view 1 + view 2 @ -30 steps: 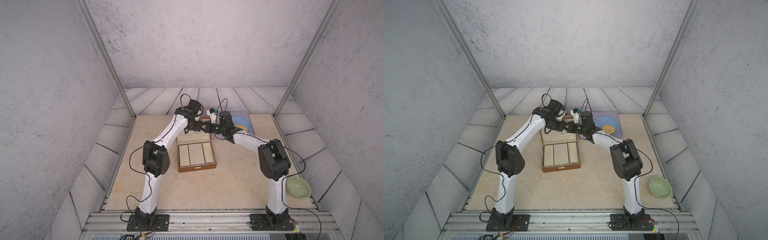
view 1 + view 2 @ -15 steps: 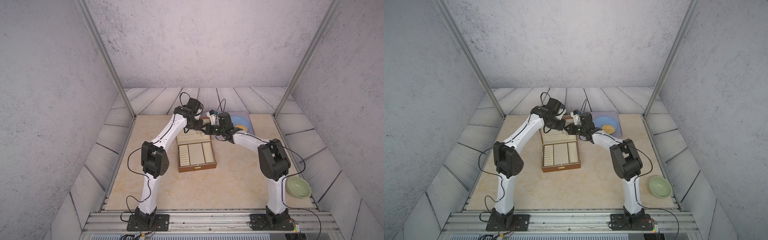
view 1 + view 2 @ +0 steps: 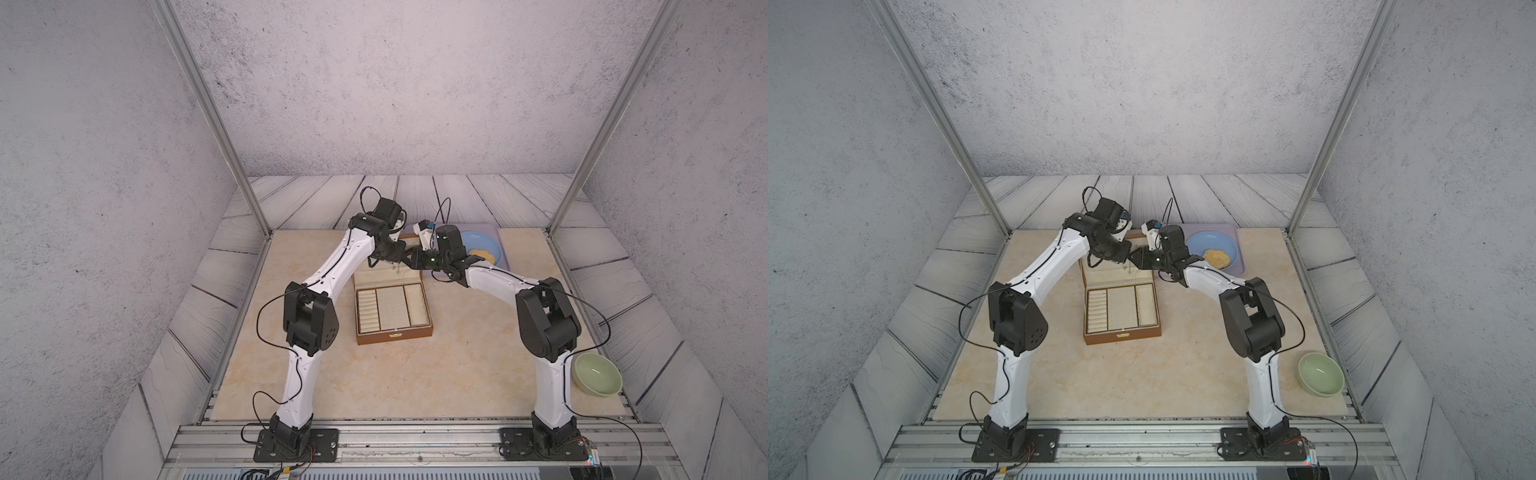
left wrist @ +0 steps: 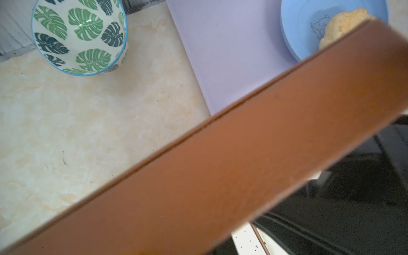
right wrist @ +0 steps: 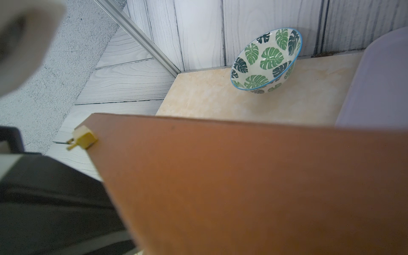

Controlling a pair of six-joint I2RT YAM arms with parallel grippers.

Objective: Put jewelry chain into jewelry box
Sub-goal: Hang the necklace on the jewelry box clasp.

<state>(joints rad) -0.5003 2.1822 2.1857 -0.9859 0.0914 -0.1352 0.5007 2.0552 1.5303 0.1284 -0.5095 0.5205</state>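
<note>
The brown jewelry box [image 3: 395,333] [image 3: 1122,334] stands open mid-table, its cream base divided in three and its lid upright at the back. Both grippers meet at the lid's top edge: the left gripper [image 3: 397,257] [image 3: 1126,256] and the right gripper [image 3: 412,262] [image 3: 1137,261] almost touch. A thin silvery line, the jewelry chain [image 3: 397,270] [image 3: 1128,271], hangs just under them in front of the lid lining; what holds it is unclear. In both wrist views the lid's brown back [image 4: 220,165] [image 5: 242,187] hides the jaws. A brass clasp [image 5: 85,139] shows at a lid corner.
A leaf-patterned bowl [image 4: 79,36] [image 5: 266,59] lies tilted behind the box near the back wall. Right of the box, a lilac tray [image 3: 502,259] [image 4: 231,55] carries a blue plate [image 3: 482,243] with a yellowish pastry [image 3: 483,254]. A green bowl [image 3: 597,374] sits at the front right.
The two grippers have stayed close together at the lid's top edge. The box has not moved.
</note>
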